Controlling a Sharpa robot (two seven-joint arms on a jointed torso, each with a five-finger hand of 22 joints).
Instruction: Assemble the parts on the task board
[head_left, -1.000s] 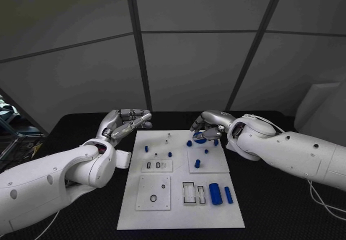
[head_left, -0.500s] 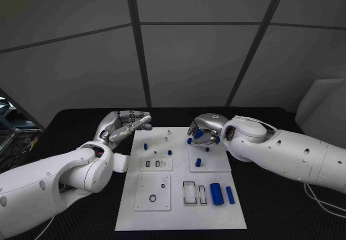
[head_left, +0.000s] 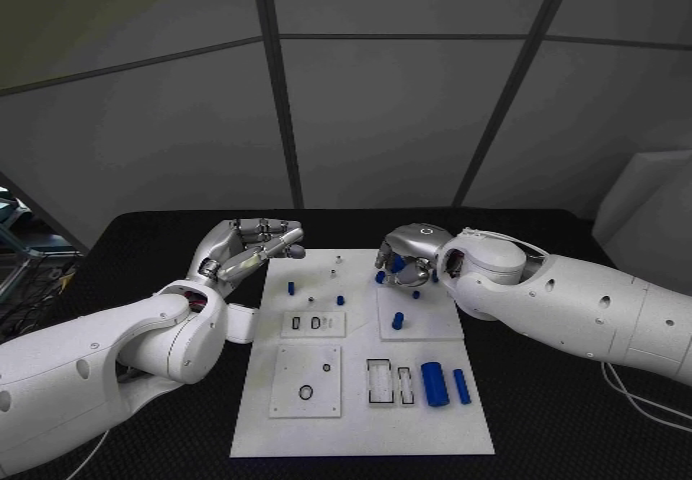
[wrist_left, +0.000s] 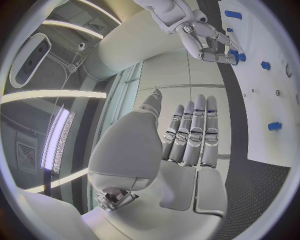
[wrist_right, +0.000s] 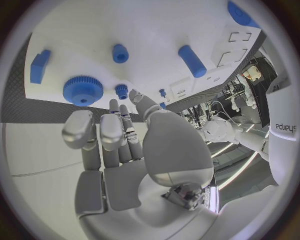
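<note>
The white task board (head_left: 361, 400) lay mid-desk (head_left: 130, 250), with a blue gear (wrist_right: 83, 90) and small blue pegs (wrist_right: 120, 53) at its far end and two blue cylinders (head_left: 433, 384) near its front right. The right hand (head_left: 408, 262) hovered over the gear, fingers loosely curled, apparently holding nothing. The left hand (head_left: 248, 250) hung off the board's far left corner, fingers straight and empty.

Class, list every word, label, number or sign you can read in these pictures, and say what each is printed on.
"sharpa", seen upright in the right wrist view: on the white casing of the robot's right arm.
No readable text on the task board, the blue parts, or either hand; the board's black outlines are slots or marks, not letters.
</note>
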